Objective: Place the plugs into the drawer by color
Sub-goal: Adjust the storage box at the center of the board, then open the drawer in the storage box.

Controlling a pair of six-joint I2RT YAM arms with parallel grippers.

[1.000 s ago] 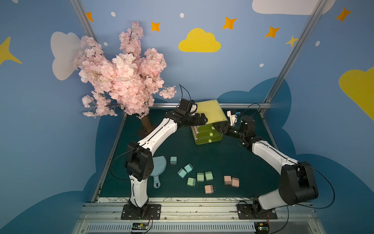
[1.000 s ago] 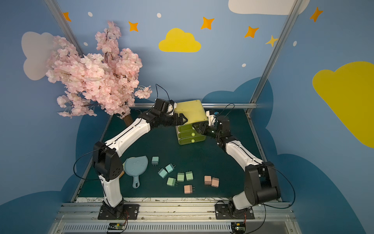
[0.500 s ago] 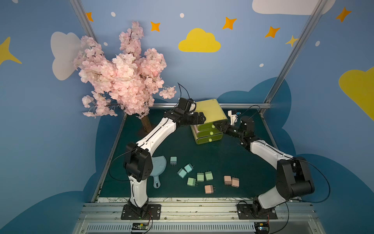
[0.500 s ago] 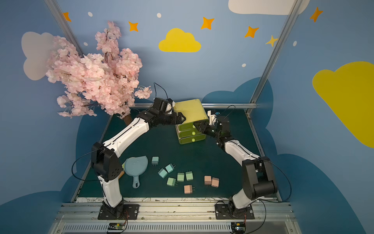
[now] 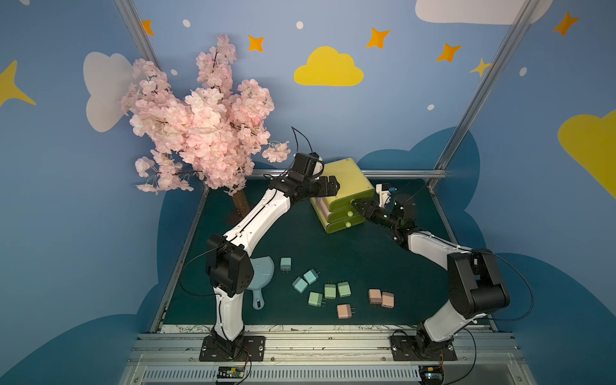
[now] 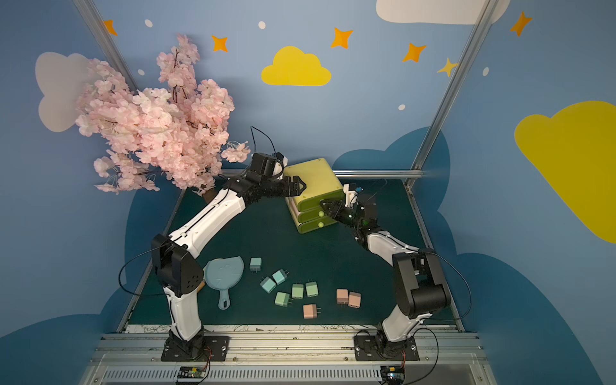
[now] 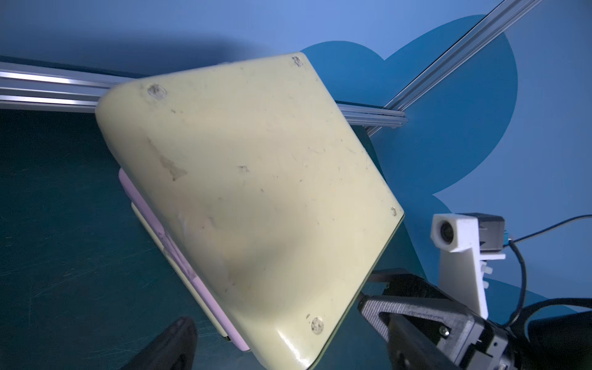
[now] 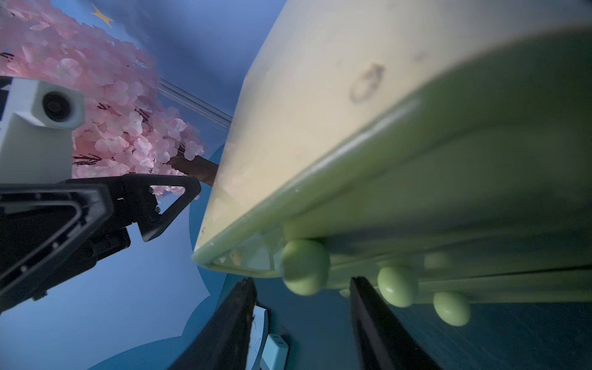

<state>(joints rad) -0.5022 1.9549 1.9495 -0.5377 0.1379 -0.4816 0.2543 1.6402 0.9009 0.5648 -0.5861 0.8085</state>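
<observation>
While the yellow-green drawer chest is sitting at the back of the dark green desk, turned a little askew, the two arms are flanking it. The left tool is hovering at the chest's upper left edge with its jaws spread wide and nothing between them. Whether it is touching the chest, I cannot tell.

The right tool is pointing at the chest's front, level with the top drawer. In the right wrist view its two dark fingers are standing apart on either side of the top knob. A gap is showing on both sides, so this tool is released and gripping nothing. The middle knob and bottom knob (both pale and round) are showing just below it in both top views.

All nine plugs are lying loose near the desk's front edge, well apart from the chest. Three light blue plugs are lying toward the left, three mint green plugs in the middle, and three pink plugs toward the right — two of these side by side, the third nearer the front. A light-blue paddle is lying flat beside the left arm's elbow, just left of the blue ones. A pink blossom tree is standing at the back left corner.
</observation>
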